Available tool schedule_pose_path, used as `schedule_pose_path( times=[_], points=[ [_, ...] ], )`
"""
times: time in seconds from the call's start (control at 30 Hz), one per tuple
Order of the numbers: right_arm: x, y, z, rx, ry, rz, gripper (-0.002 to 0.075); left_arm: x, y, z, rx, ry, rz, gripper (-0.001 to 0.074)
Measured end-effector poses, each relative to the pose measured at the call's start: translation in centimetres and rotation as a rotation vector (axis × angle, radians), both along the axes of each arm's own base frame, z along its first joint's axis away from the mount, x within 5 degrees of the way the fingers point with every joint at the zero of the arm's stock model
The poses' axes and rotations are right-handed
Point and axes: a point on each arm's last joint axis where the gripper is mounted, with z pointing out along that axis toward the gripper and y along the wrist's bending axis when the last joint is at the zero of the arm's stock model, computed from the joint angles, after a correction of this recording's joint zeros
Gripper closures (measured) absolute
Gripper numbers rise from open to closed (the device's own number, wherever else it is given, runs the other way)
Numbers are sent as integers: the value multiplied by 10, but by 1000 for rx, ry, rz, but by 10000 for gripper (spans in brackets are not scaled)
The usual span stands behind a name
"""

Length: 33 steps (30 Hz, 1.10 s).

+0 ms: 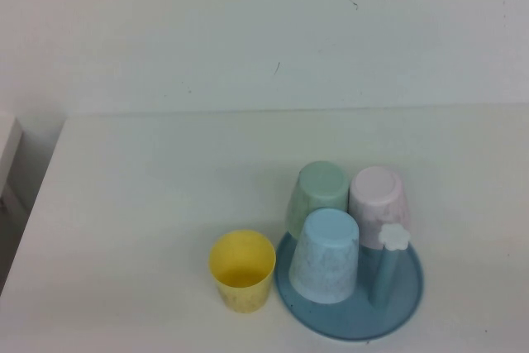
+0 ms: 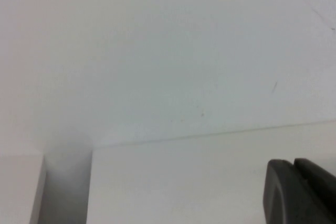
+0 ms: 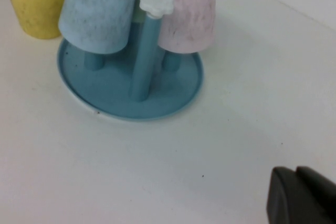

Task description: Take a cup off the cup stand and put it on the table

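The pale yellow cup [image 1: 242, 270] stands upright, mouth up, on the off-white table [image 1: 149, 204], just left of the cup stand [image 1: 331, 326]; it also shows in the right wrist view [image 3: 37, 1]. The blue stand [image 3: 110, 95] has one bare peg with a white flower cap [image 3: 156, 2]. Neither arm shows in the high view. My right gripper [image 3: 295, 170] is shut and empty, above bare table, away from the stand. My left gripper [image 2: 293, 163] is shut and empty, facing the table's far edge and the wall.
Three cups sit upside down on the stand's pegs: light blue [image 1: 329, 254] at the front, green [image 1: 321, 192] behind it, pink [image 1: 378, 196] at the back right. The table's left edge [image 1: 37, 196] borders a gap, with a white surface [image 1: 8, 142] beyond.
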Motion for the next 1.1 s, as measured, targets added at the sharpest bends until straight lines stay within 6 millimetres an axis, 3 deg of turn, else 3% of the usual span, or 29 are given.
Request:
schedule_pose_path(
  times=[0.13, 0.3, 0.53, 1.1],
  points=[
    [0, 0, 0, 0, 0, 0, 726, -4, 5, -26, -50, 29, 68, 736],
    [0, 0, 0, 1, 1, 0, 726, -5, 6, -35, -60, 79, 89, 736],
    [0, 0, 0, 2, 2, 1, 726, -8, 6, -54, -54, 288, 93, 736],
    [0, 0, 0, 4, 3, 1, 726, -9, 5, -55, -28, 305, 80, 736]
  ],
)
